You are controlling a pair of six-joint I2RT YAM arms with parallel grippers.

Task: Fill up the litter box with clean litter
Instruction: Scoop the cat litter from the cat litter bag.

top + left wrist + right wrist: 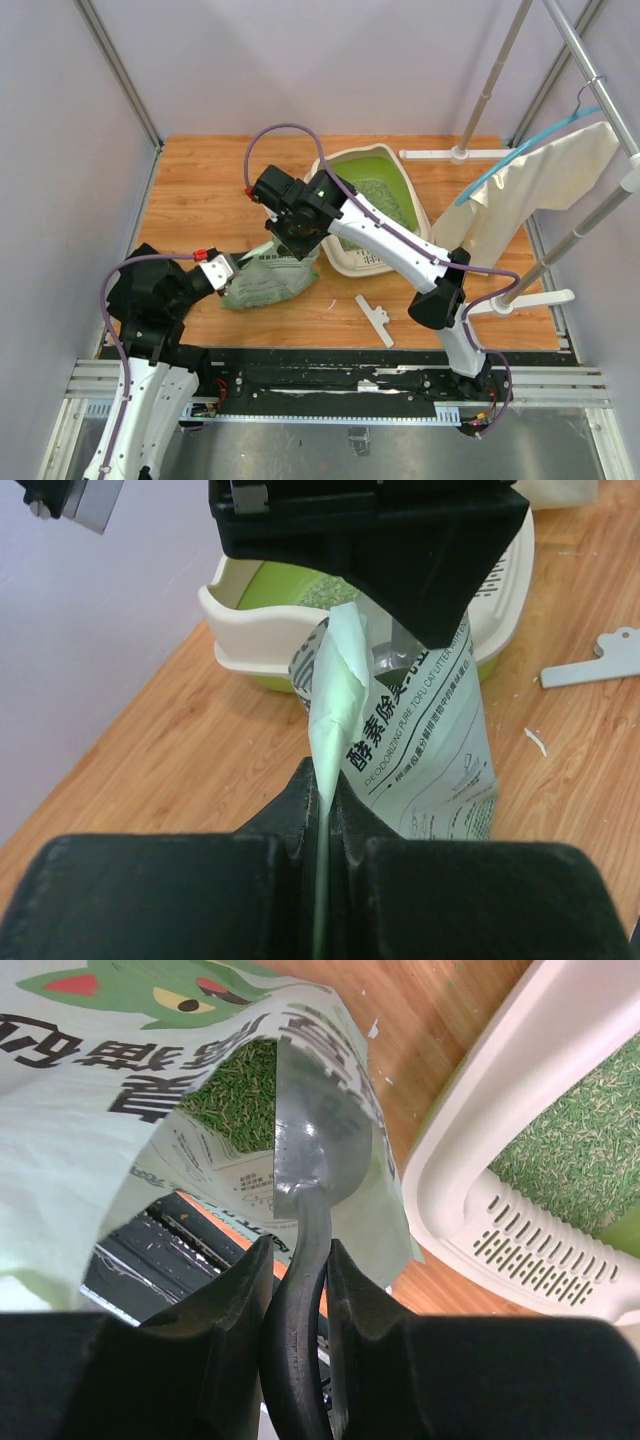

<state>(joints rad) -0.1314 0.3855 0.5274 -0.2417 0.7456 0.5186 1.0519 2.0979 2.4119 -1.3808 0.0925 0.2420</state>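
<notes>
Right wrist view: the scoop (320,1130) handle is gripped by the right hand (300,1250) inside the bag (90,1100), which is pinched tight by the left hand (322,790); litter (235,1095) would be spilled by tilting.

Wood-grain table (200,200) under cream litter box (352,264), light green bag (262,282) just beside it, flat white bracket (374,320) apart.

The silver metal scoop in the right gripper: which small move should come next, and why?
Probably push the silver metal scoop deeper into the light green printed plastic bag. Its bowl shows no granules and sits at the bag's mouth, over the pale green litter granules; the left gripper pinches the bag's edge.
</notes>
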